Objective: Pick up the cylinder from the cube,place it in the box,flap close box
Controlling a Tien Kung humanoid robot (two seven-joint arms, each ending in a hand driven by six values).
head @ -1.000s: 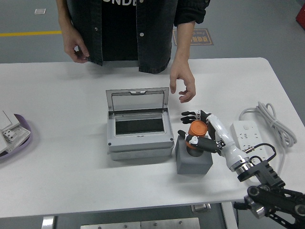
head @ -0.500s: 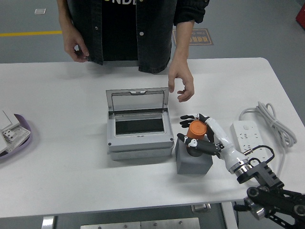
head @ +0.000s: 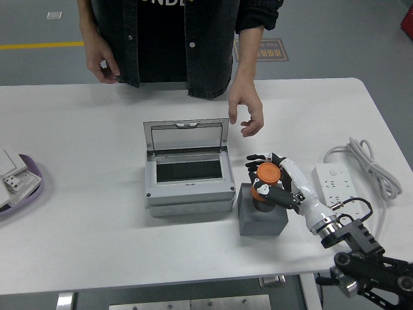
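Observation:
An orange cylinder (head: pixel 267 174) stands on top of a grey cube (head: pixel 262 213) right of the box. My right hand (head: pixel 273 181) reaches in from the lower right, its fingers (head: pixel 258 158) and thumb wrapped around the cylinder. The grey box (head: pixel 188 177) sits at the table's middle with its lid (head: pixel 186 135) standing open at the back and a dark inside. My left arm is out of view.
A person stands at the far side, one hand (head: pixel 246 115) hanging just above the table behind the box, the other hand (head: pixel 101 61) near the jacket. A white power strip (head: pixel 332 183) with coiled cable lies at the right. A purple tray (head: pixel 19 183) with white parts is at the left edge.
My right hand has closed tighter around the cylinder and shifted it slightly. The person's hand stayed about where it was.

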